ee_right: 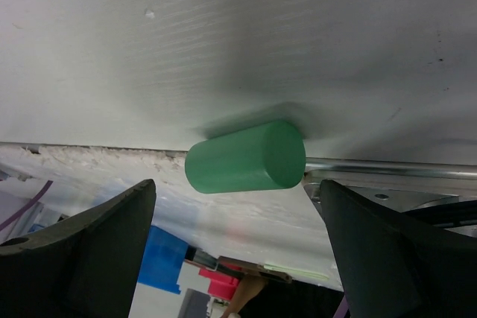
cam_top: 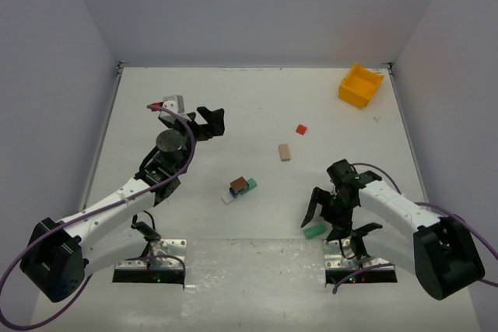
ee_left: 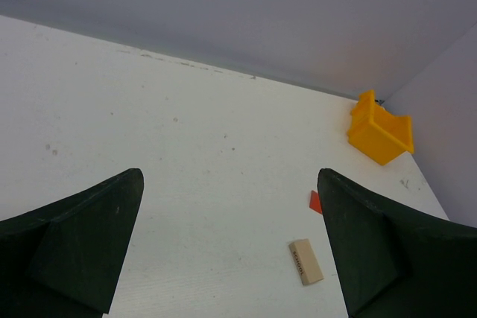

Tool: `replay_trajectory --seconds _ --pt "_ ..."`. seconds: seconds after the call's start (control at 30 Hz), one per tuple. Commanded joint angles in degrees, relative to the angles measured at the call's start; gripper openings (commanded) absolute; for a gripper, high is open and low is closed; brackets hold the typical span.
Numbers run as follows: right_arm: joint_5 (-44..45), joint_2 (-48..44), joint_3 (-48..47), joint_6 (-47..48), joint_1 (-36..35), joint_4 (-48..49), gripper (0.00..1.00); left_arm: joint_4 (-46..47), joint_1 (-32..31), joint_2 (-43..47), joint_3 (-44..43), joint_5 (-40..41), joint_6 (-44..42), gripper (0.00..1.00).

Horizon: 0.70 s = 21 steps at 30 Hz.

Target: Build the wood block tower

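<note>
A small stack of blocks, white, brown and green, lies near the table's middle. A tan block and a red block lie loose beyond it; both show in the left wrist view, tan and red. A green cylinder lies at the table's near edge. My right gripper is open just above it, and the cylinder lies just ahead of the right gripper, untouched. My left gripper is open and empty, raised at the left, its view facing the far right corner.
A yellow plastic bin stands at the far right corner, also in the left wrist view. White walls close in the table on three sides. The arm base plates sit at the near edge.
</note>
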<state>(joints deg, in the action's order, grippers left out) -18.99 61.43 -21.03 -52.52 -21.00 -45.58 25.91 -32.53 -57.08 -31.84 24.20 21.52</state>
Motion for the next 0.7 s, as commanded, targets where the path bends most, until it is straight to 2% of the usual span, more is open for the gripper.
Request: replay_trajectory --seconds 0.0,0.2,0.33,0.43,0.67 --pt "4.0 3.3 0.9 -2.3 -1.1 6.1 0.86 3.3 0.2 0.9 0.0 0.7 0.4 1.0" --pt "7.0 3.8 0.2 -3.3 -1.2 5.7 0.71 3.4 0.2 0.9 0.3 0.6 0.6 1.0" --pt "10.7 3.5 0.0 -4.0 -1.2 4.2 0.66 3.4 0.1 0.7 0.3 0.2 0.7 1.0" --pt "9.5 3.4 0.4 -3.9 -1.2 4.9 0.58 3.4 0.2 0.7 0.3 0.8 0.7 1.0" --pt "10.7 3.3 0.6 -4.2 -1.2 5.0 0.49 3.4 0.1 0.5 0.4 1.5 1.1 1.0"
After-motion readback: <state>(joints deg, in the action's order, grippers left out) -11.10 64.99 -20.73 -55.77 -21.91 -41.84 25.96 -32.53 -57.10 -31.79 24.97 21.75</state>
